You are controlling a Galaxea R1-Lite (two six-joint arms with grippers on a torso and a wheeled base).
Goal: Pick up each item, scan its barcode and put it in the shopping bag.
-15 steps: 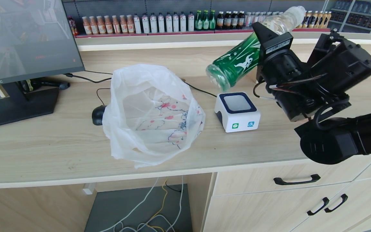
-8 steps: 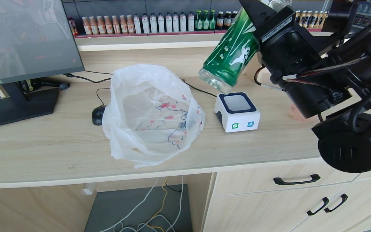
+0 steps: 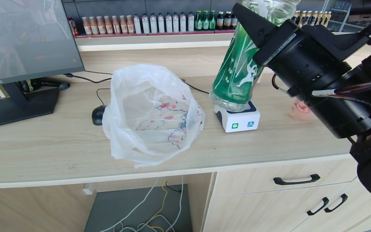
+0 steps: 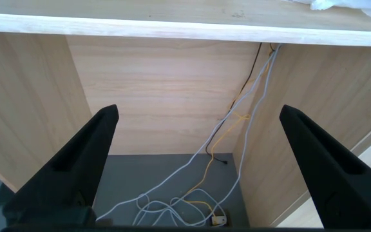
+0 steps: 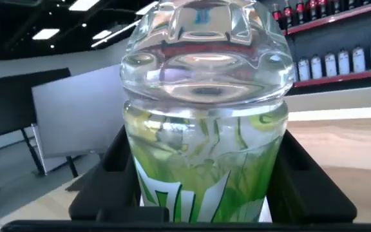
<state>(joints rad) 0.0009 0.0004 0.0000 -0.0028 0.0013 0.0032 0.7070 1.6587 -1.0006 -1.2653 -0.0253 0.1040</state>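
Observation:
My right gripper (image 3: 262,35) is shut on a clear bottle with a green label (image 3: 237,71), held nearly upright with its base just above the white barcode scanner (image 3: 240,120) on the counter. In the right wrist view the bottle (image 5: 205,129) sits between the black fingers (image 5: 308,180). A translucent white shopping bag (image 3: 150,112) with red and blue print stands open to the scanner's left. A pink item (image 3: 299,111) rests on the counter behind the right arm, partly hidden. My left gripper (image 4: 198,167) is open in front of the counter, pointing toward the space under it, where cables lie on the floor.
A monitor (image 3: 24,38) on a black stand sits at the far left of the wooden counter (image 3: 60,141). A black mouse (image 3: 98,115) and cables lie by the bag. Shelves of bottles (image 3: 159,22) line the back wall. Drawers with black handles (image 3: 296,180) are below.
The right arm swung the bottle from a steep tilt to nearly upright and brought its base down over the scanner, coming closer to the camera. The bag and scanner stayed put.

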